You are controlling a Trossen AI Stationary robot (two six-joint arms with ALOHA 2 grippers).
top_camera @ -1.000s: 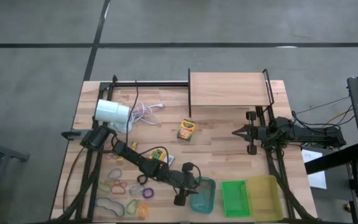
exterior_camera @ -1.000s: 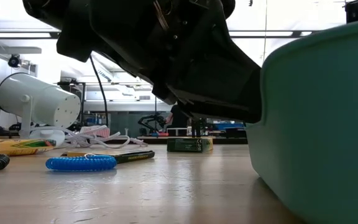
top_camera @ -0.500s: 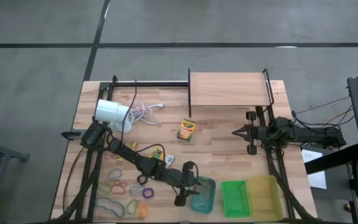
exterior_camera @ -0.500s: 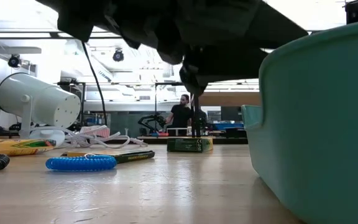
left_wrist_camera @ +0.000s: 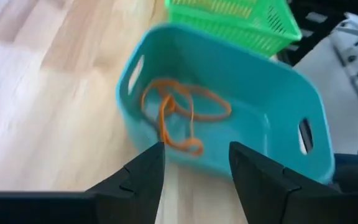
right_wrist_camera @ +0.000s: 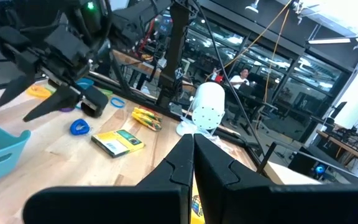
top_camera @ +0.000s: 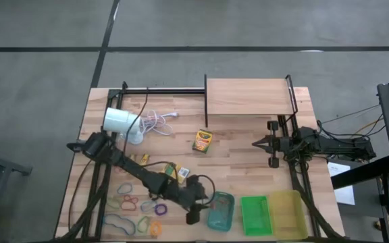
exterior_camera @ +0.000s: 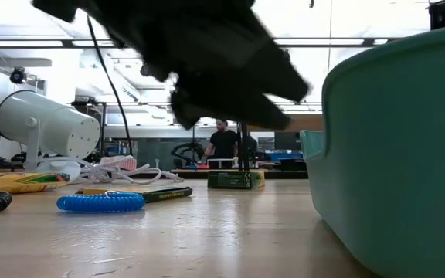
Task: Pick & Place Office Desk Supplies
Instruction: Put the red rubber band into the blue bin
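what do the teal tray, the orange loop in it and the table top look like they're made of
Teal tray: looks like moulded plastic, smooth with a slight sheen, with cut-out handle slots in its end walls.
Orange loop: probably rubber or soft elastic; a thin band lying limp and folded over itself on the tray floor.
Table top: looks like wood, pale jointed strips with visible grain, butcher-block style.
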